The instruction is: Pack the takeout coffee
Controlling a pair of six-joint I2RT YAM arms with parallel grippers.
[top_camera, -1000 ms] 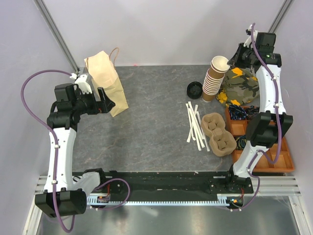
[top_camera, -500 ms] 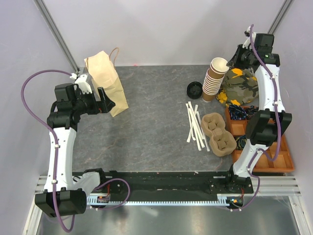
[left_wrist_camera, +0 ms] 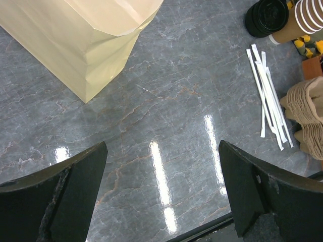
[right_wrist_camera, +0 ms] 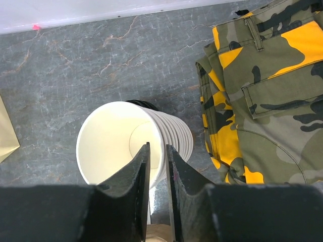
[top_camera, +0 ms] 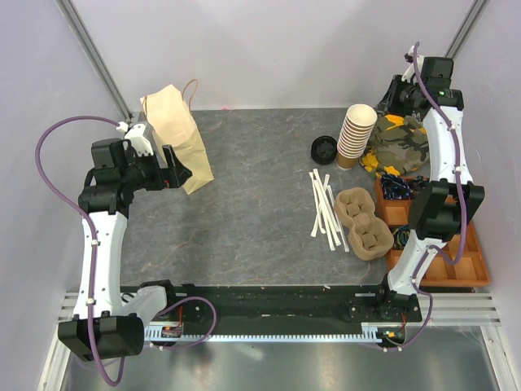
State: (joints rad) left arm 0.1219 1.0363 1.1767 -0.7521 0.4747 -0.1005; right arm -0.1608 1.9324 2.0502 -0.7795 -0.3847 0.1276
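Left gripper [left_wrist_camera: 161, 169] jaws wide open near tan kraft-paper bag [left_wrist_camera: 86, 45]; right gripper [right_wrist_camera: 157, 151] jaws a narrow slit apart over stack of lidless brown paper cups [right_wrist_camera: 108, 138]

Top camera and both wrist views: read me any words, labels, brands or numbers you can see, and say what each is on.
No readable text anywhere.
paper bag: plain, no print showing.
stack of paper cups: plain sides, no logo showing.
camouflage cloth: pattern only.
small tag on the front rail: too small to read.
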